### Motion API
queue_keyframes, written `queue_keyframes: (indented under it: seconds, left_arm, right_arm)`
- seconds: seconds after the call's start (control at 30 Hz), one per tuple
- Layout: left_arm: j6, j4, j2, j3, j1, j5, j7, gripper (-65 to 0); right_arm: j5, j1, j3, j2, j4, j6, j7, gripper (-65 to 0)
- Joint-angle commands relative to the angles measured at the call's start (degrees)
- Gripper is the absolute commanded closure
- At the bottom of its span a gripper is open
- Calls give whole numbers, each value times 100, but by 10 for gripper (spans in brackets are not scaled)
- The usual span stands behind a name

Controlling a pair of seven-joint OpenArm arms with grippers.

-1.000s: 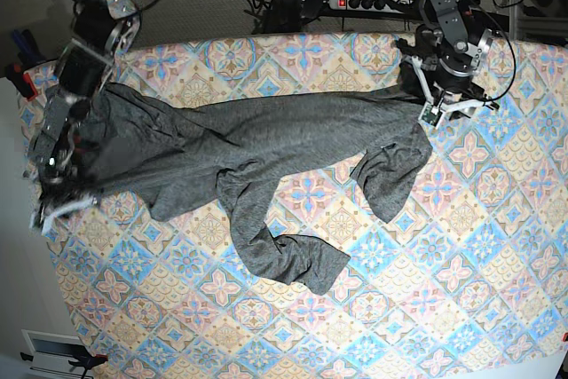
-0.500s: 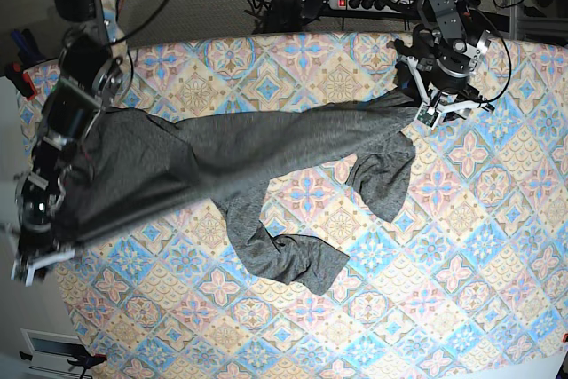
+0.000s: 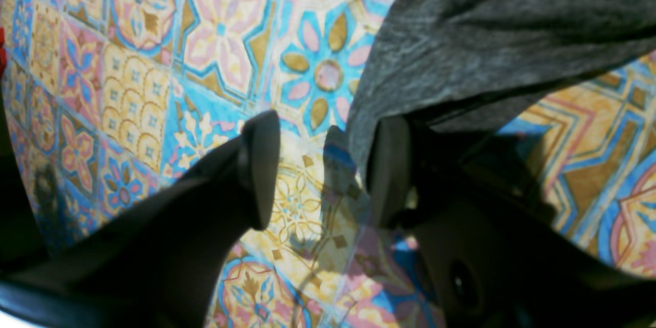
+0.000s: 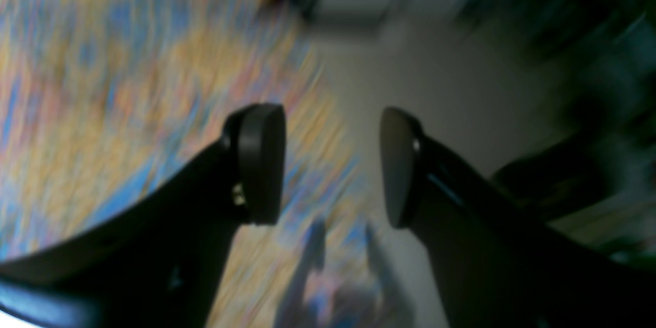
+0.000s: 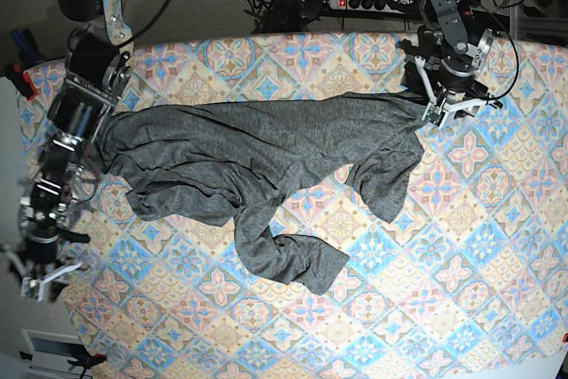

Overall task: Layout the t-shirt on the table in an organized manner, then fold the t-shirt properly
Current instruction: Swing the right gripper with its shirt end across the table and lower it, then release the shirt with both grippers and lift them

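In the base view, at about 9 o'clock, the right gripper [image 5: 40, 272] hangs at the table's [image 5: 497, 246] left edge, past the cloth, with its fingers spread apart. The right wrist view confirms it: two dark pads [image 4: 261, 164] stand well apart with nothing between them, over a motion-blurred patch of patterned cloth and the grey floor beyond the edge. No fabric touches this gripper.

Moving toward the centre, the t-shirt [image 5: 257, 157] lies bunched and wrinkled across the upper half of the table. Its widest mass sits around 10 o'clock, near the right arm [image 5: 80, 104]. From there a broad band of grey stretches toward 2 o'clock. One twisted length trails down to about 6 o'clock of the garment and ends in a crumpled flap. Another fold hangs down at roughly 3 o'clock, just below the left gripper.

At 1 to 2 o'clock of the base view, the left gripper [image 5: 435, 113] sits on the upper right end of the shirt. In the left wrist view its jaws stand partly apart; one finger [image 3: 259, 164] is bare over the tile pattern, and the other is overlapped by the grey knit's edge [image 3: 461, 46]. The fabric is not actually pinched.

No containers appear on the table.
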Motion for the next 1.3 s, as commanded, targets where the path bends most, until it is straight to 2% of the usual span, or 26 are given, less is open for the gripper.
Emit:
queue_keyframes:
  seconds: [0.0,0.07,0.2,0.37,0.6,0.67,0.73,0.93,1.03,1.27]
  left_arm:
    - [51,106,-39,-6,-33,-35,-118,-274]
    - [51,115,-48,-6,-77,-44,-127,-274]
    - [51,282,-48,-41,-402,-44,-83,-274]
    - [51,397,-39,3,-631,-44,-83,-274]
    - [51,397,-39,3,-648,-44,-83,-274]
    - [51,388,-39,3,-648,-44,-83,-274]
    - [51,388,-39,-6,-639,-44,-83,-274]
    - [51,388,-22,11,-648,-44,-83,-274]
    - [51,388,137,-6,-657,-44,-118,-274]
    - [51,388,163,3,-639,-44,-118,-273]
  right_arm:
    - [-1,-217,-12,-60,390,-3,-64,-277]
    - [7,-735,-56,-122,1102,67,-346,-277]
    - [16,-1474,-522,-491,2254,735,-697,-277]
    - [16,-2036,-645,-966,2667,1096,-741,-277]
    - [7,-2537,-662,-1054,2667,1131,-811,-277]
    - [7,-2731,-698,-1071,2676,1272,-943,-277]
    - [7,-2942,-838,-1133,2693,1412,-996,-277]
    - [-10,-3487,-1709,-1177,2992,1412,-1005,-277]
    - [-10,-3645,-2087,-1177,3071,1412,-1005,-277]
    - [-19,-3619,-2122,-1159,2922,1412,-1014,-277]
